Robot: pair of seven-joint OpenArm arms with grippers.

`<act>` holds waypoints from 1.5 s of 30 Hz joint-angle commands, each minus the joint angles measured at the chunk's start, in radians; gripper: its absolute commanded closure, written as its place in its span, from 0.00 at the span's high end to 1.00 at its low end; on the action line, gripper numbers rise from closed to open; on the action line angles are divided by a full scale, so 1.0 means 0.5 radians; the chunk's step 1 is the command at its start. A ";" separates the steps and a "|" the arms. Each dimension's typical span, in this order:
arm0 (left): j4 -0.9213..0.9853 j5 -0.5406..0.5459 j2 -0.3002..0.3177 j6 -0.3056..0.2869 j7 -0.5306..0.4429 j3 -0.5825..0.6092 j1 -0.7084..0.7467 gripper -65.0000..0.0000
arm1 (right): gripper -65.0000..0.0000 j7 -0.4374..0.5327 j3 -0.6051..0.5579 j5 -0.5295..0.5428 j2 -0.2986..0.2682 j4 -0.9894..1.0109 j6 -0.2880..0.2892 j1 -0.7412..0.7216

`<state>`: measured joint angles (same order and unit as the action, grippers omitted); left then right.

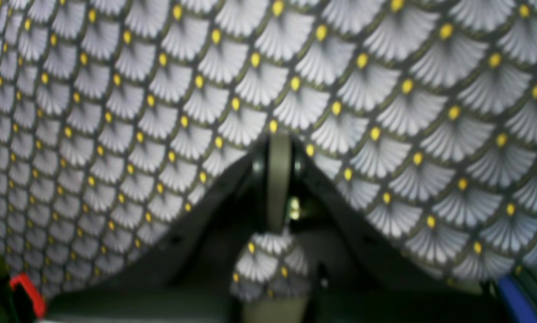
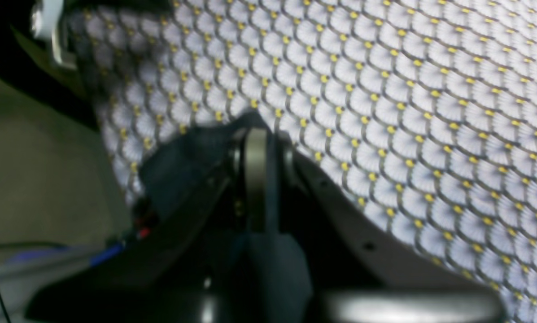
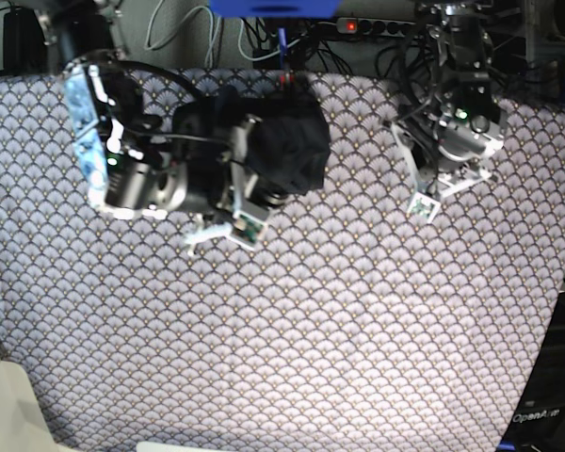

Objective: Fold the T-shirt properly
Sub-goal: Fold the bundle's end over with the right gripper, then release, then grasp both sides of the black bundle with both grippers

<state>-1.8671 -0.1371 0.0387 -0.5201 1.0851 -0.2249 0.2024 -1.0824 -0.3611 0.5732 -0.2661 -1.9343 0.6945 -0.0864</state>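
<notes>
We are seeing our left gripper (image 1: 279, 179) closed above the cloth (image 1: 268, 264). Our right gripper (image 2: 255, 179) is closing empty above the T-shirt (image 3: 287, 141), which is lying bunched at the cloth's far edge by the right arm (image 3: 151, 179).

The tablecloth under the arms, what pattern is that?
Grey-white scallop fans with yellow dots on the tablecloth, sharpest in the left wrist view.

Left gripper (image 1: 277, 179) closed, fingers together with nothing between them, above the scallop-patterned cloth (image 1: 268, 260), same cloth spread beyond and either side
</notes>
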 commanded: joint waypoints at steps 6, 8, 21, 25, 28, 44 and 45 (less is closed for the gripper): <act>-0.030 0.006 0.001 -0.002 -0.088 0.009 -0.010 0.00 | 0.03 0.055 0.012 0.037 -0.264 -0.095 0.007 0.030; -0.057 0.030 -0.011 -0.106 -0.153 0.009 -0.020 0.00 | 0.03 0.058 0.033 0.037 -0.332 -0.098 0.007 0.036; -0.266 0.620 -0.174 -0.356 -0.254 0.016 -0.139 0.00 | 0.03 0.135 0.641 0.037 -0.553 -0.089 0.007 0.227; -0.257 0.975 -0.168 -0.356 -0.238 0.022 -0.198 0.00 | 0.03 0.141 0.794 0.034 -0.568 -0.082 0.007 0.319; -0.247 1.132 -0.168 -0.356 -0.070 0.086 -0.268 0.00 | 0.03 0.144 0.822 0.034 -0.568 -0.082 0.007 0.386; 0.121 0.767 -0.002 -0.356 0.053 0.448 -0.198 0.00 | 0.03 0.255 0.828 0.034 -0.525 -0.085 0.007 0.512; 0.161 0.767 -0.002 -0.356 0.047 0.448 -0.204 0.00 | 0.03 0.255 0.828 0.034 -0.525 -0.089 0.007 0.512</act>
<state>-1.7702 0.2276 0.0387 -0.6994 1.1267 -0.0006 0.1162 -0.9745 0.0441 0.5812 -0.5133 -1.9629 0.6945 0.1802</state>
